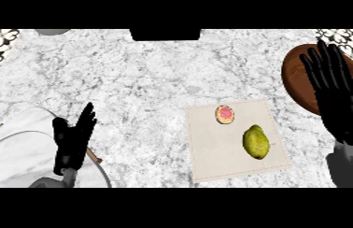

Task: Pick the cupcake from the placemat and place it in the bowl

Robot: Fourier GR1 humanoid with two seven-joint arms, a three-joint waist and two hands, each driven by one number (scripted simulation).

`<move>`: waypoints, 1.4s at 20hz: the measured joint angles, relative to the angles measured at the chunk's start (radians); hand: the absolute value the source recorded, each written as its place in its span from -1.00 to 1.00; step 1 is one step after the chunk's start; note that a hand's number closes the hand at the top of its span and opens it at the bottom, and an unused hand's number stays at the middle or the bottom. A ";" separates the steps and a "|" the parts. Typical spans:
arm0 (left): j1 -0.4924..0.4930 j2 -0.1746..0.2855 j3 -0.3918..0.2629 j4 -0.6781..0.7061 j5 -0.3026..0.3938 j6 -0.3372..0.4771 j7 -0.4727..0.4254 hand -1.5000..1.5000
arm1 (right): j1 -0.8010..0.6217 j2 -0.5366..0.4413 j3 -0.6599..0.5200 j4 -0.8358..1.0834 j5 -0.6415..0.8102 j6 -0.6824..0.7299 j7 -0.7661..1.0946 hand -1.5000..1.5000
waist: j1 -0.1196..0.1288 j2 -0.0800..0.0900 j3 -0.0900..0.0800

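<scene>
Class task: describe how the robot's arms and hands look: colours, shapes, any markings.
The left hand and right hand are black, with long slim fingers and a thumb. Each sits on a smooth grey forearm. No cables, markings or sleeves show.

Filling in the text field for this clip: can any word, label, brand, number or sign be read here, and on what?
None: no text can be read anywhere.
The placemat, cupcake, green fruit, bowl and marble counter carry no lettering.
The corner patterns are ornament, not writing.
</scene>
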 measured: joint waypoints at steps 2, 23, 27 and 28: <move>-0.015 0.007 0.015 -0.031 0.012 -0.029 -0.017 0.00 | 0.003 0.009 0.002 0.021 0.013 -0.032 0.038 -1.00 | 0.014 -0.013 0.009; -0.113 0.064 0.202 -0.188 0.164 -0.273 -0.182 0.00 | -0.244 -0.110 0.190 0.461 0.635 -0.391 0.717 -1.00 | 0.060 -0.027 0.019; -0.121 0.056 0.192 -0.199 0.164 -0.278 -0.178 0.00 | -0.308 -0.152 0.274 0.519 0.592 -0.107 0.868 -1.00 | 0.080 -0.025 0.017; -0.121 0.055 0.190 -0.200 0.161 -0.279 -0.180 0.00 | -0.327 -0.156 0.286 0.533 0.569 -0.034 0.904 -1.00 | 0.083 -0.024 0.017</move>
